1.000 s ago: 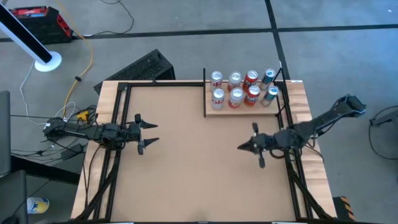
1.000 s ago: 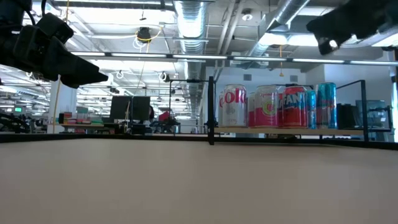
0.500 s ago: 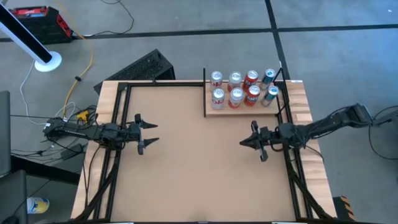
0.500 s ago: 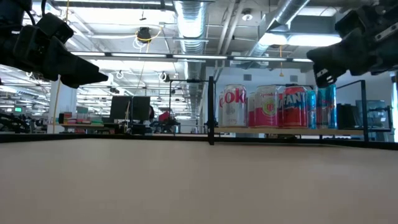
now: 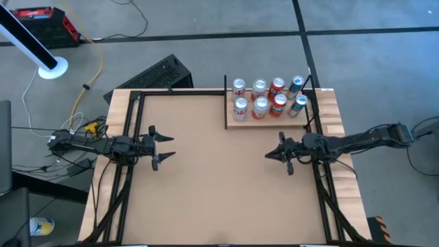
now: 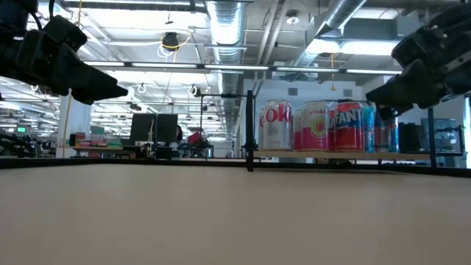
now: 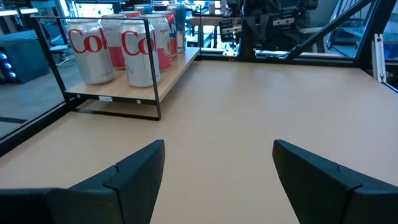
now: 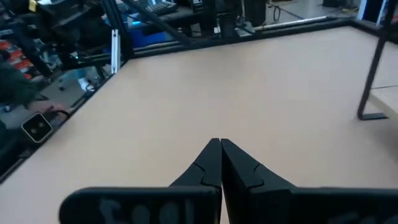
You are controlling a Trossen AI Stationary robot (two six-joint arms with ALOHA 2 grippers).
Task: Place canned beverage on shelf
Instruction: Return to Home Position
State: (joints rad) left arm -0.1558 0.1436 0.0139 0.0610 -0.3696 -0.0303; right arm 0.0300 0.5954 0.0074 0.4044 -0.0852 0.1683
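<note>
Right jaws are clenched on nothing, their two tips pressed together. They hang above the counter (image 5: 206,178) near its right edge, at the end of my right arm (image 5: 357,140), which reaches in almost level from that side. They are on the front side of the shelf (image 5: 267,123), apart from it. Left jaws are released and spread wide with bare counter between them. They hover over the counter's left edge at the end of my left arm (image 5: 103,145), well apart from everything else.

The shelf stands on the far right part of the counter, a pale plank with thin black posts (image 5: 226,101) at its ends. It holds eight cans, all upright, in two rows of four. Counting from the left post, each row runs the same way: two silver cans (image 5: 241,106) with red or pink print, then a red can (image 5: 279,103), then a blue can (image 5: 300,103) at the right end. The cans stand close together, neighbours touching or nearly so. In the low view my right jaws show in front of the shelf's blue end.
</note>
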